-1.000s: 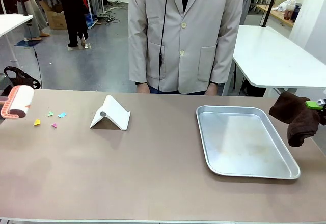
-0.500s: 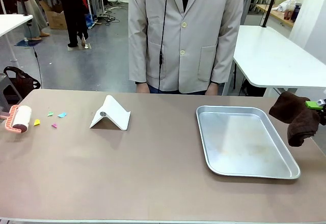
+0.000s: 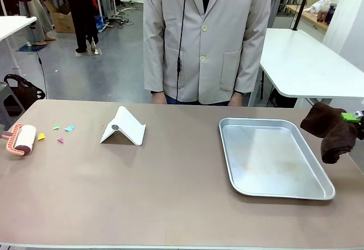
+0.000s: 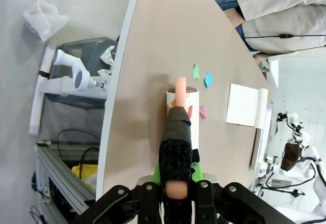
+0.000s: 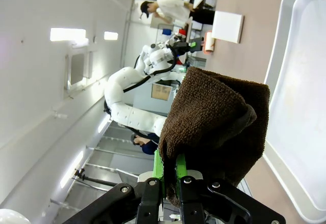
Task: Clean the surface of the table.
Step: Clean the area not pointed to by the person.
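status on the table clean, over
Left end effector shut on lint roller, by paper scraps, table left edge. Right end effector shut on brown cloth. White stand, tray in the way.

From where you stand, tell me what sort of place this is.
Most likely a robotics lab or workshop: white-topped worktables stand around the brown table, a cardboard box sits on the bare grey floor, and a white robot arm shows in the right wrist view.

Left claw (image 4: 176,180), bottom edge of frame: black housing, round silver screws, green pads. Right claw (image 5: 168,169), bottom edge: same black body, silver screws, bright green pads. Left arm (image 5: 133,89), centre left: white rounded links, black cable. Person (image 3: 206,40), top centre: pale grey blazer (image 3: 165,45), white buttons, patch pockets, black cord, dark top.
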Available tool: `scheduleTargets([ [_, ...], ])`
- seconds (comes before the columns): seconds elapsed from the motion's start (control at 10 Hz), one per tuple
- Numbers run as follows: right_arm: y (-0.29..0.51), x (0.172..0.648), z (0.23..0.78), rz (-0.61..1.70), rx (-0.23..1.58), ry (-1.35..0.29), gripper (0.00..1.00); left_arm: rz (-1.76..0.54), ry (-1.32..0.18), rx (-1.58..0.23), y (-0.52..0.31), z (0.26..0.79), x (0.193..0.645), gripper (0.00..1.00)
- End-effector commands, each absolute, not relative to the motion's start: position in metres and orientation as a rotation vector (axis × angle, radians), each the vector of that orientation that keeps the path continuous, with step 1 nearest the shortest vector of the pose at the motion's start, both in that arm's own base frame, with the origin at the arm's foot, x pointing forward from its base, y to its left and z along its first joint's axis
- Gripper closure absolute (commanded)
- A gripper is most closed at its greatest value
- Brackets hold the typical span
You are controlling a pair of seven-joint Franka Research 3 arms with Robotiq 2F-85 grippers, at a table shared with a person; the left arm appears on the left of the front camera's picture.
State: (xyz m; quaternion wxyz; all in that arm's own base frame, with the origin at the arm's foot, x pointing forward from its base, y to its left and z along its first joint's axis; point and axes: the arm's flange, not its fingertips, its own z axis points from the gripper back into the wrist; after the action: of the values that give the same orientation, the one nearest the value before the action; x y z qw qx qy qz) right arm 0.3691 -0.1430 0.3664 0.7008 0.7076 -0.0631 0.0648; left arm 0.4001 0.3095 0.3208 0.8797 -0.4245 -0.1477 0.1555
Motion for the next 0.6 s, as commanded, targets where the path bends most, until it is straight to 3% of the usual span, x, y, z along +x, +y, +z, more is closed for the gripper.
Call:
scheduleTargets([
  [0.0,-0.143,0.372,0.372,0.151,1.591,-0.139,0.89,0.349,-0.286,-0.87,0.305,0.317,0.401,0.78],
  [0.5,-0.143,0.372,0.372,0.151,1.591,-0.139,0.89,0.317,-0.176,-0.847,0.275,0.297,0.419,0.78],
])
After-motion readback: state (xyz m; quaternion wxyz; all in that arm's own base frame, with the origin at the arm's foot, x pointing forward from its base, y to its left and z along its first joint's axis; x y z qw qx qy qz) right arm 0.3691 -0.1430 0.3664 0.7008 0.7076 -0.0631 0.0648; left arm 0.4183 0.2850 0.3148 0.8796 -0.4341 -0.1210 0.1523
